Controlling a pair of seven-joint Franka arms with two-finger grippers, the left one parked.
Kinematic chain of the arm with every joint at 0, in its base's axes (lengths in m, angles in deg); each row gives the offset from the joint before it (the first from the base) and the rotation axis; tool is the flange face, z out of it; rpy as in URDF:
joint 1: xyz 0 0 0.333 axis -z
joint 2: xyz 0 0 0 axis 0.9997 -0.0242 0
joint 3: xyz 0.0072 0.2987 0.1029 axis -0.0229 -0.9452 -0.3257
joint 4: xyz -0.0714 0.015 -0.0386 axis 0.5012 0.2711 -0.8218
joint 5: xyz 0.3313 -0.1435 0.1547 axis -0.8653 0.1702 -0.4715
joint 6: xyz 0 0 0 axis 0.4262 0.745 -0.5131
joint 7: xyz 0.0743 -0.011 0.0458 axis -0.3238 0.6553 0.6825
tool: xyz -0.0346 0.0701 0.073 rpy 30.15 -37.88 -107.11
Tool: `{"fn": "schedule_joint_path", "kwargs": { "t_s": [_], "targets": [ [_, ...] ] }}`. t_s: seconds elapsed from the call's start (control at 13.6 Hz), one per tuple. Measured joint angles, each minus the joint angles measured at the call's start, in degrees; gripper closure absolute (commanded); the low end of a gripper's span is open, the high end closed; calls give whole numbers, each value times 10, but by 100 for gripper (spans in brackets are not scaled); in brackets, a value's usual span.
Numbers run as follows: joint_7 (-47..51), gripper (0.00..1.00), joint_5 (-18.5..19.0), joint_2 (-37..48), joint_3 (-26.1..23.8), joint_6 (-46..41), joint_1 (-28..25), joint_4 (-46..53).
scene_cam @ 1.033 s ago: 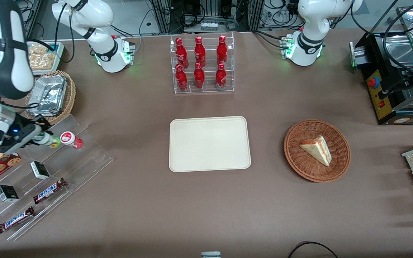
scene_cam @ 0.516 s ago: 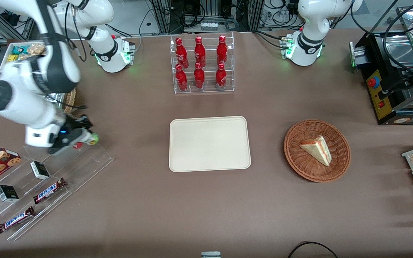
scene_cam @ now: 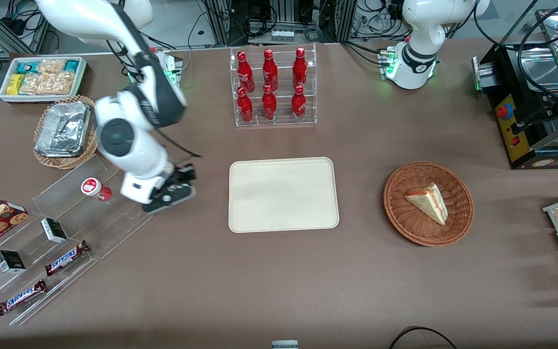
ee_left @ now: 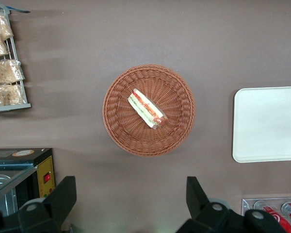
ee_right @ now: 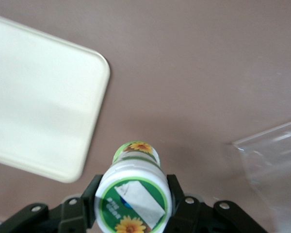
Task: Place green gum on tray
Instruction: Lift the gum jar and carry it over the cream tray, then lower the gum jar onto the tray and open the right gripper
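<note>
In the right wrist view the green gum (ee_right: 132, 199) is a small green bottle with a white lid and a green-yellow flower mark. My gripper (ee_right: 133, 193) is shut on it, one black finger on each side of the lid. In the front view the gripper (scene_cam: 176, 188) hangs over the brown table between the clear display steps (scene_cam: 114, 213) and the cream tray (scene_cam: 283, 194), and the arm's hand hides the gum there. The tray (ee_right: 39, 107) lies bare, a short way from the bottle.
A red-lidded gum bottle (scene_cam: 92, 188) stays on the clear steps, with Snickers bars (scene_cam: 66, 258) and small boxes lower down. A rack of red bottles (scene_cam: 271, 87) stands farther from the front camera than the tray. A wicker basket with a sandwich (scene_cam: 428, 203) lies toward the parked arm's end.
My gripper has lifted the green gum off the clear steps and carried it toward the tray. The red gum bottle is uncovered again on the steps.
</note>
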Motion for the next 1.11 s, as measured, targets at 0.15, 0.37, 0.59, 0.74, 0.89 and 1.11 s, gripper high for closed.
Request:
{"fn": "schedule_joint_path", "kwargs": {
  "t_s": [0.15, 0.37, 0.59, 0.74, 0.89, 1.11],
  "targets": [
    [74, 100, 0, -39, 0, 28, -39, 22],
    [169, 100, 0, -106, 1, 51, -83, 75],
    [249, 100, 0, -177, 1, 62, -121, 144],
    [296, 100, 0, -217, 1, 67, -140, 186],
    [330, 100, 0, -244, 1, 93, -157, 207],
    [356, 100, 0, -269, 1, 117, -174, 215]
  ]
}}
